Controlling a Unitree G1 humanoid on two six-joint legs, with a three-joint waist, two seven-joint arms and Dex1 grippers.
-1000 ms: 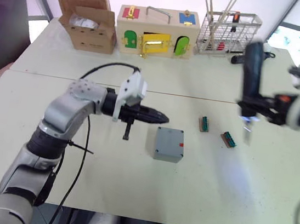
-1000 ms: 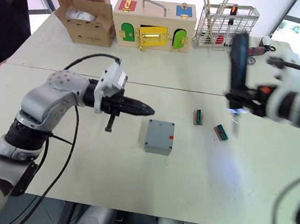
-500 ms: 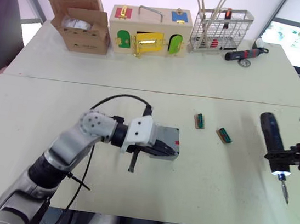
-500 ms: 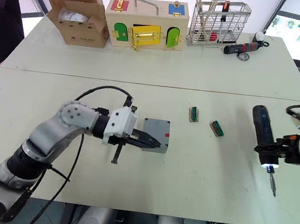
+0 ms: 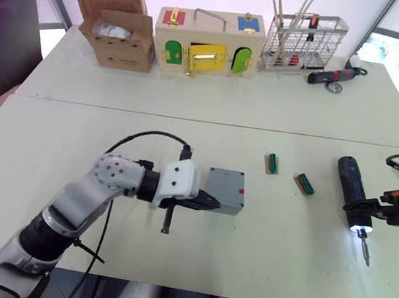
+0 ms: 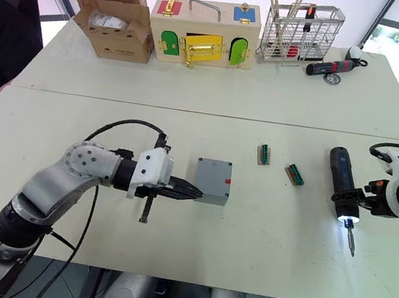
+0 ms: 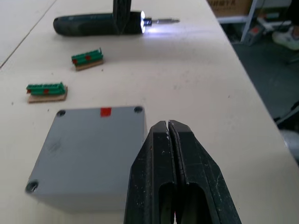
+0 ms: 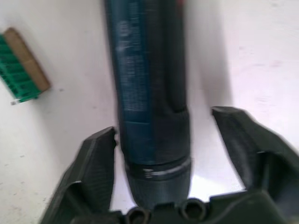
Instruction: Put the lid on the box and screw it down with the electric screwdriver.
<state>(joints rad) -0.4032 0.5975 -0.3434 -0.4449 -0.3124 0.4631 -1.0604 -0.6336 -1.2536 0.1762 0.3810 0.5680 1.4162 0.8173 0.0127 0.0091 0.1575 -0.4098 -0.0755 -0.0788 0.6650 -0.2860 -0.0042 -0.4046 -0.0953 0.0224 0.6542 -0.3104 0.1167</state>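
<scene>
**Screwdriver down on the table, left fingertips at the box**

Where half a second ago the right gripper (image 8: 163, 140) gripped the electric screwdriver (image 6: 341, 184), its fingers now stand spread on either side of the tool, which lies at centre right of the table (image 6: 193, 82) with its tip light on. The left gripper (image 6: 192, 191) remains pressed shut, empty, its tips at the left wall of the grey box (image 6: 213, 181), mid-frame, lid (image 7: 88, 149) already on.
</scene>
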